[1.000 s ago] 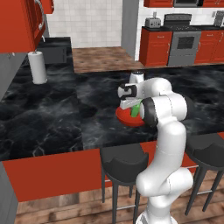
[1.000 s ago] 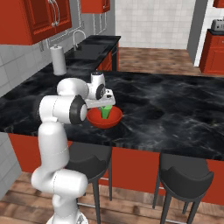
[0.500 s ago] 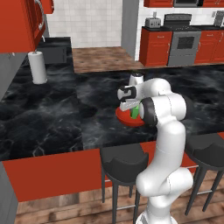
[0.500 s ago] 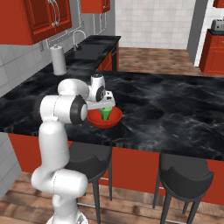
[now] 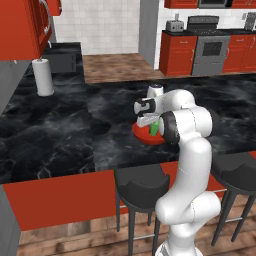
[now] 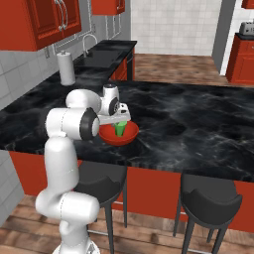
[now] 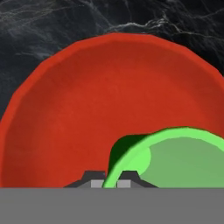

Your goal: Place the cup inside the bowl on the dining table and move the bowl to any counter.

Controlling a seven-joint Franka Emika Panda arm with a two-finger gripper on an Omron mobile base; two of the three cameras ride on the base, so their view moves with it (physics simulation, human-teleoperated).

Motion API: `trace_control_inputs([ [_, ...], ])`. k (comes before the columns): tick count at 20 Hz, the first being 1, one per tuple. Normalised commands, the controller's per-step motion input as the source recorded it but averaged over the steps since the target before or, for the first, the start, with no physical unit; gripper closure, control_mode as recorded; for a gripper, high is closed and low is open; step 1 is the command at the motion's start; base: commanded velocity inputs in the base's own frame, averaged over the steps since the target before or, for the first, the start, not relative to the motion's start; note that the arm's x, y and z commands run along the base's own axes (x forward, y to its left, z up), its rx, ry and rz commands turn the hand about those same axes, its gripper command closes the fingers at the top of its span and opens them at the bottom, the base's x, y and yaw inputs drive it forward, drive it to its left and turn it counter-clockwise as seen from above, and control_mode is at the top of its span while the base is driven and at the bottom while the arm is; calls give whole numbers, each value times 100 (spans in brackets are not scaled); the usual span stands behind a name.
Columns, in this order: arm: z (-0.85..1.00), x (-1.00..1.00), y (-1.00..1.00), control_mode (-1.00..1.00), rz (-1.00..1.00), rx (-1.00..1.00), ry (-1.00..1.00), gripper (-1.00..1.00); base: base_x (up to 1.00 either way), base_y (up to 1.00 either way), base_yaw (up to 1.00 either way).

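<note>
With the gripper pinched tight on the rim of the cup, which sits inside the bowl near the dining table's front edge, release gently so it settles upright

One cup and one bowl are being counted – two stools and one paper-towel roll too
</note>
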Motion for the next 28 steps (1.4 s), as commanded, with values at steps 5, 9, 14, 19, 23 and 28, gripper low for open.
trace_control_inputs([
  [5, 0, 0, 0, -100, 0, 0, 0, 100, 0, 0, 0],
  [9, 0, -1, 0, -100, 0, 0, 0, -100, 0, 0, 0],
  [14, 0, -3, 0, -100, 0, 0, 0, -100, 0, 0, 0],
  [19, 12, -5, 0, -100, 0, 0, 0, -100, 0, 0, 0],
  [23, 50, -21, 0, -100, 0, 0, 0, -100, 0, 0, 0],
  [28, 55, -25, 0, -100, 0, 0, 0, -100, 0, 0, 0],
])
